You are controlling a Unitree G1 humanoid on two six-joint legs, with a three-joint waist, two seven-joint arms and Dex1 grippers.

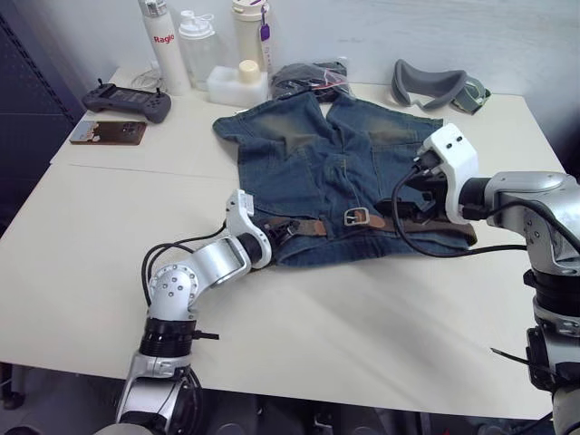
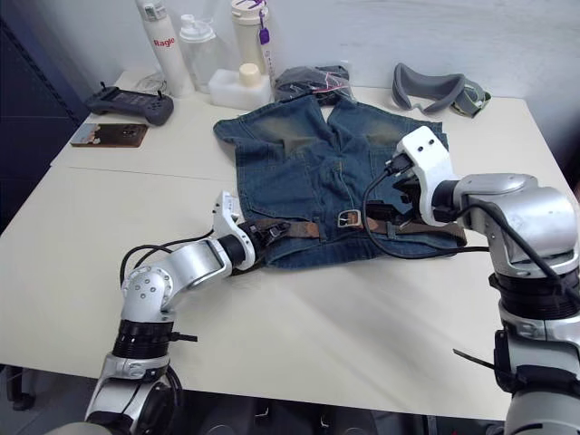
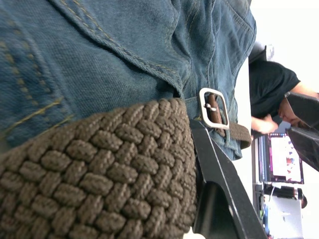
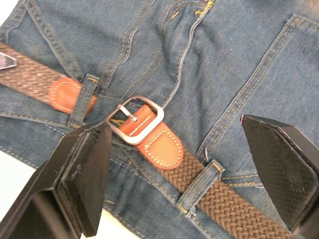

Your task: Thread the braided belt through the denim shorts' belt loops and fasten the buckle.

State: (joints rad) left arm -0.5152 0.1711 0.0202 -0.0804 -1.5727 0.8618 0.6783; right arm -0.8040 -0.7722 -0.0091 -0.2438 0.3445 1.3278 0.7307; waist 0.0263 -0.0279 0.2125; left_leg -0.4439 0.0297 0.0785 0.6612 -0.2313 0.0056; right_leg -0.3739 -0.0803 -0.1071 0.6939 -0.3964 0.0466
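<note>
The denim shorts (image 1: 313, 149) lie flat on the table, waistband toward me. The braided belt (image 4: 224, 199) runs along the waistband under a belt loop (image 4: 199, 186). Its silver buckle (image 4: 135, 119) lies at the waist's middle. The belt's tan leather tip (image 4: 65, 94) rests beside another loop, a short way from the buckle. My right gripper (image 4: 173, 124) hovers open over the buckle, one finger on each side. At the shorts' left waist corner my left gripper (image 1: 279, 230) is shut on the braided strap (image 3: 99, 174), which presses against its black finger (image 3: 219, 189).
Along the table's back stand bottles (image 1: 163, 41), a white container (image 1: 237, 82), a black bundle in a bag (image 1: 313, 77) and a grey padded band (image 1: 430, 86). A controller (image 1: 127, 100) and a brown flat item (image 1: 109, 133) lie back left. A person (image 3: 274, 94) sits beyond the table.
</note>
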